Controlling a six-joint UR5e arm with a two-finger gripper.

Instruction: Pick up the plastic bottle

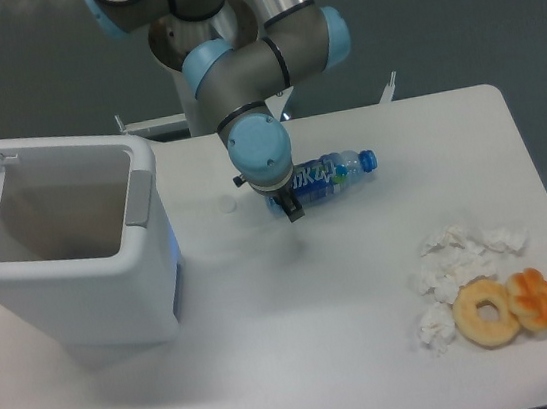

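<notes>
A single fixed camera looks down on the scene from high above the near edge of the white surface (371, 333), tilted steeply forward so the far edge and a strip of dark floor beyond sit along the top. It stands at middle distance: nearly the whole surface fits, with its right corners in view. The white bin (69, 262) is cut off at the left border. The arm (245, 62) enters from the top centre, its base out of frame, and reaches toward the camera. There is no second view.
</notes>
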